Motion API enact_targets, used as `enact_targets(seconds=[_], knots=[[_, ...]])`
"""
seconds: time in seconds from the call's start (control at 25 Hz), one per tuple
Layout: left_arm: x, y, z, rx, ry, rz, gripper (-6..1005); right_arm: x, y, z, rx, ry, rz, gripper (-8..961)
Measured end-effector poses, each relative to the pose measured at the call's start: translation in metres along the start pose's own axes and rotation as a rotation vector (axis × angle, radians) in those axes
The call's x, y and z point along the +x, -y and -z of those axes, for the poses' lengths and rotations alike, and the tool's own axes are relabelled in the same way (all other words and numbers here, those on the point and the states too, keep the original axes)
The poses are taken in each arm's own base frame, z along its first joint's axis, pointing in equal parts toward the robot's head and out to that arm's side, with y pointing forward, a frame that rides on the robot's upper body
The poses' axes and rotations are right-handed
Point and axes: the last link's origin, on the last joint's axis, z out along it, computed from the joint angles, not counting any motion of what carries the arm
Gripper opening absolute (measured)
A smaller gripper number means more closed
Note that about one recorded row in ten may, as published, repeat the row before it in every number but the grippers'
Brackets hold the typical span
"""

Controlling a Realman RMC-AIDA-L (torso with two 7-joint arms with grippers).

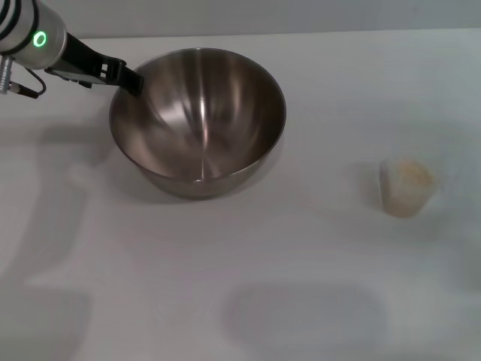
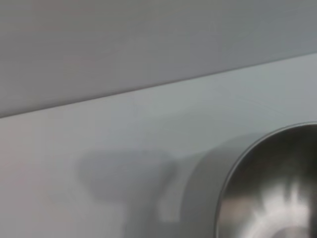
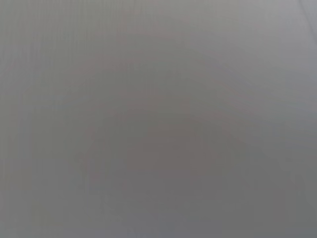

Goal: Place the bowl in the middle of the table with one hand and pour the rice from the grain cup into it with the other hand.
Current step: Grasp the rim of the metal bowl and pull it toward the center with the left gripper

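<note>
The steel bowl (image 1: 199,120) stands upright on the white table (image 1: 316,286), a little left of its middle and towards the back; its inside holds nothing. My left gripper (image 1: 131,80), black with a green ring light behind it, reaches in from the far left and is open at the bowl's back-left rim. The left wrist view shows part of the bowl's rim (image 2: 237,168) and its shadow. The clear grain cup (image 1: 406,188) stands upright at the right, filled with pale rice (image 1: 410,174). My right gripper is out of view; its wrist view shows only plain grey.
The table's far edge (image 1: 338,33) runs just behind the bowl, with a grey wall beyond it. A wide stretch of bare table lies between bowl and cup.
</note>
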Motion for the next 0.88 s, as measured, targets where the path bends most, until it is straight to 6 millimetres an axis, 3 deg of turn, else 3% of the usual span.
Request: enact_targets(seconds=[0.88], knots=[[-0.018,0.002,-0.032,0.009,0.11,-0.024,769,0.0,0.0,0.0,-0.002,-0.001,0.0,712]])
